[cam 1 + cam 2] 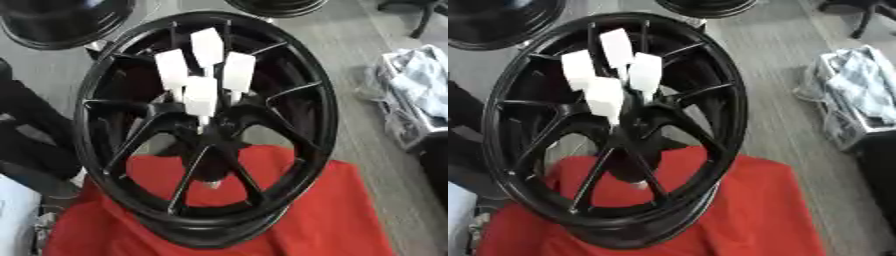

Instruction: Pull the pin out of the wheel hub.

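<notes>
— What colours do you see on the wheel [206, 131] in front of you?
— You see glossy black on the rim and spokes, with four plain white pins [206, 75] at its hub.
— And under it?
— You get a solid red cloth [332, 210]. The floor [350, 45] is grey, and a pale blue-and-white bundle [420, 75] lies at the right.

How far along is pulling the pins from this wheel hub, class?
One pin looks already pulled: four white pins stand in the hub of the black wheel, which rests on a red cloth. Nothing is in hand, since neither robot hand shows. Four pins are left to pull.
</notes>
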You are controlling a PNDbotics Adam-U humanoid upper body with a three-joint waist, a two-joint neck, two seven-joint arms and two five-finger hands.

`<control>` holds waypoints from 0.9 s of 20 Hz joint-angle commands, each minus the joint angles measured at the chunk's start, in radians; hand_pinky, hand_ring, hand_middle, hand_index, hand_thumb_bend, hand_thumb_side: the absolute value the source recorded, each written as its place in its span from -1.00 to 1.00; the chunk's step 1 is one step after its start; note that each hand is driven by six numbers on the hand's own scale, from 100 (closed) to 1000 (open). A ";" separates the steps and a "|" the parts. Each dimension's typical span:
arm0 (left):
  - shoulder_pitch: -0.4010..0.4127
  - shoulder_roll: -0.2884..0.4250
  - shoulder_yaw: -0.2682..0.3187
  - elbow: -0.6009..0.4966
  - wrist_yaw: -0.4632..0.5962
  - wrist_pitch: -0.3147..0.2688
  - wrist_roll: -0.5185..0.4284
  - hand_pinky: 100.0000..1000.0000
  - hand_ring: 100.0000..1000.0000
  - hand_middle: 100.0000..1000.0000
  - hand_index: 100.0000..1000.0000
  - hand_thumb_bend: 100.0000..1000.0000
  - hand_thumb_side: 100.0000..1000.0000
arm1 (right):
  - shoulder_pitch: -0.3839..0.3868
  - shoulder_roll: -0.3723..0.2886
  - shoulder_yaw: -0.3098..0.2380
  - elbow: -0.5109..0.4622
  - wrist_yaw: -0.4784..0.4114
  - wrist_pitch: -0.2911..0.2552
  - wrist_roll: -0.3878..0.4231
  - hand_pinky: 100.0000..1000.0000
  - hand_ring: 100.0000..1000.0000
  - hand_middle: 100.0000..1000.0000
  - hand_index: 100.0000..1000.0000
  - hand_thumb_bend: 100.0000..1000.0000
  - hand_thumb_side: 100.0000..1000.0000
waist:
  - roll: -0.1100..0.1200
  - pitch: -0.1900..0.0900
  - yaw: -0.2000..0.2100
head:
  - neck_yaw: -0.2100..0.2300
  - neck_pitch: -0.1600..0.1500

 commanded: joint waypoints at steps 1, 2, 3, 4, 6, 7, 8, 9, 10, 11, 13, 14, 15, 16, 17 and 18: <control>0.000 0.043 0.013 -0.003 0.005 0.001 0.006 0.40 0.60 0.45 0.56 -1.00 0.58 | -0.087 -0.074 0.060 -0.017 0.041 -0.014 0.087 0.65 0.53 0.45 0.66 -0.48 -0.25 | -0.005 -0.022 -0.002 | -0.007 -0.002; 0.002 0.046 0.013 -0.001 0.005 0.001 0.005 0.40 0.60 0.45 0.56 -1.00 0.58 | -0.115 -0.078 0.083 -0.017 0.063 -0.012 0.110 0.64 0.53 0.45 0.66 -0.43 -0.23 | -0.006 -0.022 -0.002 | -0.008 -0.002; 0.005 0.050 0.013 0.001 0.005 0.002 0.005 0.40 0.60 0.45 0.56 -1.00 0.58 | -0.142 -0.078 0.108 -0.017 0.088 -0.007 0.134 0.64 0.53 0.45 0.66 -0.40 -0.22 | -0.007 -0.022 -0.003 | -0.010 -0.002; 0.009 0.054 0.013 0.004 0.004 0.002 0.005 0.40 0.60 0.45 0.56 -1.00 0.58 | -0.168 -0.075 0.133 -0.017 0.112 0.000 0.156 0.64 0.52 0.45 0.66 -0.36 -0.21 | -0.008 -0.021 -0.004 | -0.011 -0.002; 0.016 0.061 0.014 0.010 0.003 0.002 0.007 0.40 0.60 0.45 0.56 -1.00 0.59 | -0.216 -0.062 0.180 -0.017 0.157 0.026 0.199 0.63 0.52 0.45 0.66 -0.27 -0.19 | -0.010 -0.021 -0.006 | -0.013 -0.002; 0.020 0.064 0.016 0.013 0.003 0.002 0.009 0.40 0.60 0.45 0.56 -1.00 0.59 | -0.242 -0.051 0.205 -0.017 0.185 0.046 0.219 0.63 0.52 0.45 0.66 -0.23 -0.18 | -0.011 -0.020 -0.008 | -0.014 -0.002; 0.024 0.065 0.017 0.016 0.003 0.002 0.011 0.40 0.60 0.45 0.56 -1.00 0.60 | -0.266 -0.040 0.229 -0.017 0.211 0.070 0.238 0.62 0.52 0.44 0.66 -0.20 -0.15 | -0.011 -0.020 -0.009 | -0.016 -0.002; 0.027 0.066 0.018 0.018 0.003 0.001 0.013 0.40 0.60 0.45 0.56 -1.00 0.60 | -0.285 -0.028 0.252 -0.017 0.234 0.096 0.254 0.62 0.51 0.44 0.66 -0.17 -0.14 | -0.011 -0.020 -0.010 | -0.018 -0.002; 0.030 0.065 0.020 0.020 0.003 0.000 0.016 0.40 0.60 0.45 0.56 -1.00 0.60 | -0.303 -0.017 0.273 -0.017 0.256 0.125 0.268 0.61 0.51 0.44 0.66 -0.14 -0.13 | -0.010 -0.020 -0.011 | -0.019 -0.002; 0.033 0.065 0.022 0.021 0.004 0.000 0.018 0.40 0.60 0.45 0.56 -1.00 0.60 | -0.321 -0.004 0.292 -0.017 0.278 0.156 0.278 0.60 0.50 0.43 0.65 -0.11 -0.13 | -0.008 -0.020 -0.013 | -0.018 -0.002; 0.040 0.063 0.026 0.024 0.005 -0.002 0.024 0.40 0.60 0.45 0.56 -1.00 0.60 | -0.353 0.022 0.323 -0.017 0.320 0.211 0.289 0.59 0.48 0.41 0.64 -0.05 -0.12 | -0.005 -0.020 -0.016 | -0.012 -0.002; 0.044 0.062 0.028 0.025 0.005 -0.002 0.027 0.40 0.60 0.45 0.56 -1.00 0.60 | -0.368 0.036 0.339 -0.017 0.342 0.235 0.295 0.59 0.48 0.41 0.64 -0.03 -0.11 | -0.003 -0.020 -0.018 | -0.008 -0.002; 0.048 0.062 0.030 0.026 0.005 -0.003 0.029 0.40 0.60 0.45 0.56 -1.00 0.61 | -0.381 0.049 0.354 -0.017 0.363 0.257 0.303 0.59 0.47 0.40 0.63 -0.03 -0.10 | -0.002 -0.020 -0.020 | -0.006 -0.002; 0.052 0.062 0.031 0.027 0.006 -0.003 0.031 0.40 0.60 0.45 0.56 -1.00 0.61 | -0.391 0.061 0.370 -0.017 0.381 0.275 0.313 0.58 0.46 0.39 0.63 -0.03 -0.08 | -0.001 -0.021 -0.022 | -0.004 -0.002; 0.055 0.062 0.032 0.028 0.006 -0.003 0.032 0.40 0.60 0.45 0.56 -1.00 0.61 | -0.400 0.073 0.385 -0.017 0.397 0.290 0.326 0.58 0.45 0.39 0.63 -0.02 -0.07 | 0.000 -0.021 -0.023 | -0.004 -0.002; 0.057 0.062 0.032 0.029 0.006 -0.003 0.033 0.40 0.60 0.45 0.56 -1.00 0.61 | -0.406 0.084 0.399 -0.017 0.411 0.301 0.340 0.58 0.45 0.40 0.63 -0.02 -0.06 | 0.001 -0.020 -0.024 | -0.005 -0.002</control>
